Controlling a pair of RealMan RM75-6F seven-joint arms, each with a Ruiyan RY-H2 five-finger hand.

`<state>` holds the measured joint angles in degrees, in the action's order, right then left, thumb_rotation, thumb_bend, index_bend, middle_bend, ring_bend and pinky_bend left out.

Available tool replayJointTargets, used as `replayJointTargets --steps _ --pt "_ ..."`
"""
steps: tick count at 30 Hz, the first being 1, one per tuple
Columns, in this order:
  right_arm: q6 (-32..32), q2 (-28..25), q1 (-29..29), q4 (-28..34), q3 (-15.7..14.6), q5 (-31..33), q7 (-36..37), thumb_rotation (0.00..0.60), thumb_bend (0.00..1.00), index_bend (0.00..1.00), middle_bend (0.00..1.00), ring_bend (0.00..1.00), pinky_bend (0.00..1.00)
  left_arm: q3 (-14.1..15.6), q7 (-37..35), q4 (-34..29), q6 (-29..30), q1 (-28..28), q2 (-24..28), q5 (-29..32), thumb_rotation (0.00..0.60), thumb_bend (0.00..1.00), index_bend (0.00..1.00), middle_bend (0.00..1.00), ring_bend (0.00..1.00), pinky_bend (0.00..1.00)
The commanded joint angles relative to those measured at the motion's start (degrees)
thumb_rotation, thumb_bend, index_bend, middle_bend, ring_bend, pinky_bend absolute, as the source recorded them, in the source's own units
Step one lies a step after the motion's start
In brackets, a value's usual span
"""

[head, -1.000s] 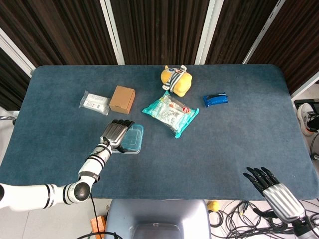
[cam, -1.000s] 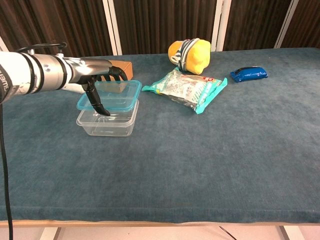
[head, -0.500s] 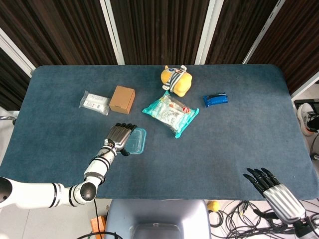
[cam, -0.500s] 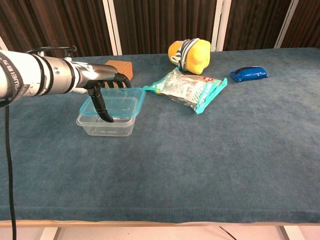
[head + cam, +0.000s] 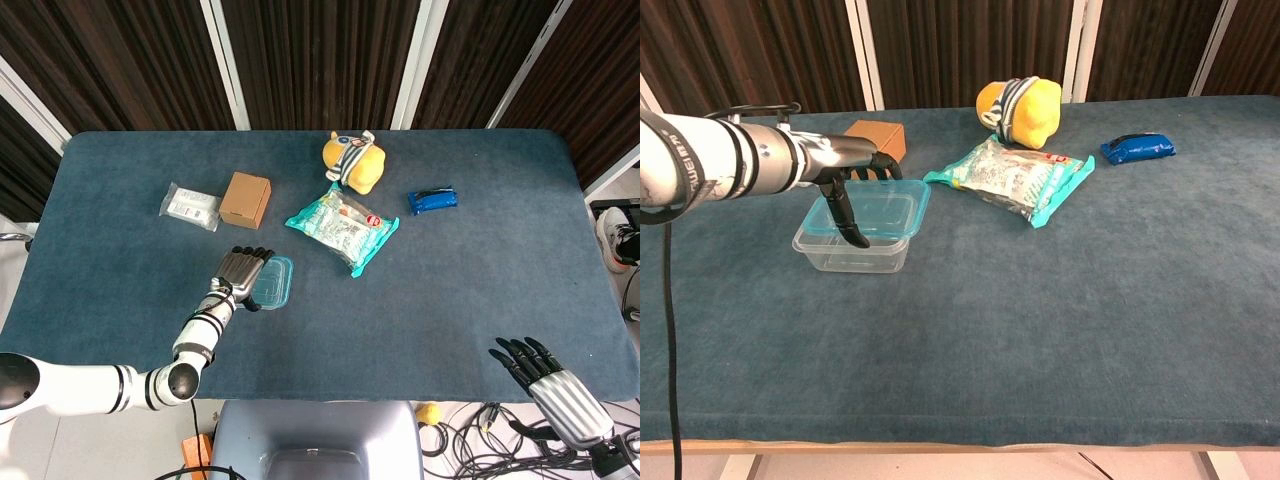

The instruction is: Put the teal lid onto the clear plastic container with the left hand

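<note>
Two views: head view from above, chest view from the front.

Head view, left hand: the left hand (image 5: 240, 271) lies over the near-left part of the table (image 5: 120, 300), fingers bent down over the left edge of the teal lid (image 5: 271, 283).
Head view, lid: it covers the container, which cannot be told apart beneath it from this angle.
Head view, right hand: the right hand (image 5: 548, 380) hangs off the near right edge of the table, fingers spread, holding nothing.
Head view, other things: a cardboard box (image 5: 245, 199) and a small clear packet (image 5: 190, 206) sit behind the left hand; a yellow plush toy (image 5: 353, 162), a teal snack bag (image 5: 342, 227) and a blue packet (image 5: 432, 200) lie further right.

Chest view, left hand: the left hand (image 5: 848, 176) grips the lid (image 5: 878, 210) at its left side, thumb reaching down in front and the other fingers curled over the back edge.
Chest view, lid: it rests on top of the clear plastic container (image 5: 852, 251), slightly skewed, its right end overhanging the rim.
Chest view, container: it stands on the table just in front of the cardboard box (image 5: 880, 136).
Chest view, right hand: outside this view.
</note>
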<state>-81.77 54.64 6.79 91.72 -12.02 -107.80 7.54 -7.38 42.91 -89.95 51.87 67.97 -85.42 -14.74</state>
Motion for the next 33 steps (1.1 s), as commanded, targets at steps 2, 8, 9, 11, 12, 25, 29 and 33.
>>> replayJointTargets --steps 2,8,9,11,12,25,29,33 --pt "-0.1 0.0 0.0 0.0 0.0 -0.1 0.0 0.600 0.06 0.00 0.00 0.00 0.00 0.7 1.0 0.7 -0.4 0.6 -0.2 2.0 0.600 0.25 0.23 0.50 0.39 0.15" --pt "0.1 -0.1 0.0 0.0 0.0 0.0 -0.1 0.600 0.06 0.00 0.00 0.00 0.00 1.1 1.5 1.0 -0.3 1.0 0.1 3.9 0.600 0.25 0.18 0.45 0.37 0.15" --pt "0.2 -0.1 0.0 0.0 -0.1 0.0 -0.2 0.600 0.06 0.00 0.00 0.00 0.00 1.0 1.3 0.9 -0.3 1.0 0.2 4.1 0.600 0.25 0.17 0.45 0.37 0.15" --pt "0.3 -0.1 0.0 0.1 -0.1 0.1 -0.3 0.600 0.06 0.00 0.00 0.00 0.00 0.9 1.0 0.7 -0.4 0.9 0.5 4.0 0.600 0.25 0.17 0.44 0.37 0.15" --pt "0.3 -0.1 0.0 0.2 0.0 0.1 -0.3 0.600 0.06 0.00 0.00 0.00 0.00 0.9 0.9 0.6 -0.4 0.9 0.6 3.9 0.600 0.25 0.16 0.44 0.36 0.15" --pt "0.6 0.0 0.1 0.3 0.0 0.1 -0.8 0.600 0.06 0.00 0.00 0.00 0.00 0.9 0.7 -1.5 1.0 0.9 2.2 4.0 0.600 0.25 0.16 0.43 0.36 0.15" --pt "0.4 0.0 0.0 0.3 0.0 0.1 -0.7 0.600 0.06 0.00 0.00 0.00 0.00 1.1 0.8 -1.3 0.9 0.9 2.1 4.4 0.600 0.25 0.16 0.43 0.36 0.15" --pt "0.4 0.0 0.0 0.3 0.0 0.1 -0.8 0.600 0.06 0.00 0.00 0.00 0.00 1.2 0.7 -0.4 0.6 0.9 1.5 4.7 0.600 0.25 0.16 0.43 0.36 0.15"
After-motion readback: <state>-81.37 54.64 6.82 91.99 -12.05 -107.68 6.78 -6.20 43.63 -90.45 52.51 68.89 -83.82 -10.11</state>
